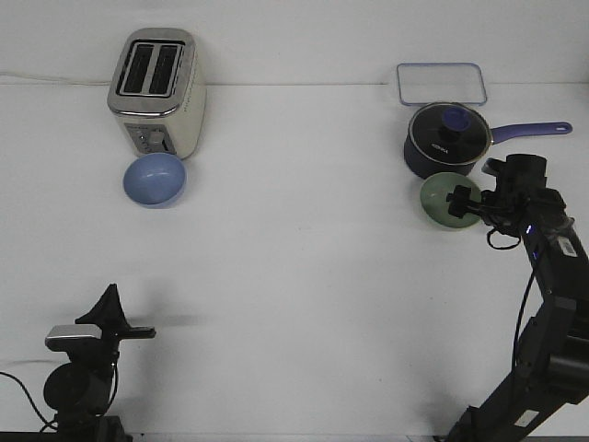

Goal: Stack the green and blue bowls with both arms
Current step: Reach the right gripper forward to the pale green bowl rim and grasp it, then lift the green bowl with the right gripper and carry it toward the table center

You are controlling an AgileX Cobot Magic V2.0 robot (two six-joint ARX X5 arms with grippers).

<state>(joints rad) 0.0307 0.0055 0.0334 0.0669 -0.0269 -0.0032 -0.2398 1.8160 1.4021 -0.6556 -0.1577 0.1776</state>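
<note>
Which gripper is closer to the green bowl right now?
The right. The right gripper is over the green bowl, at its rim beside the saucepan. The left gripper sits far across the table, at the near left edge.

The blue bowl is small, round and matte, a pale periwinkle. It sits upright on the far left part of the white surface, its open mouth tipped slightly toward the camera. The green bowl is a pale sage match in size, upright at the far right, partly hidden by the right gripper reaching over its rim.
</note>
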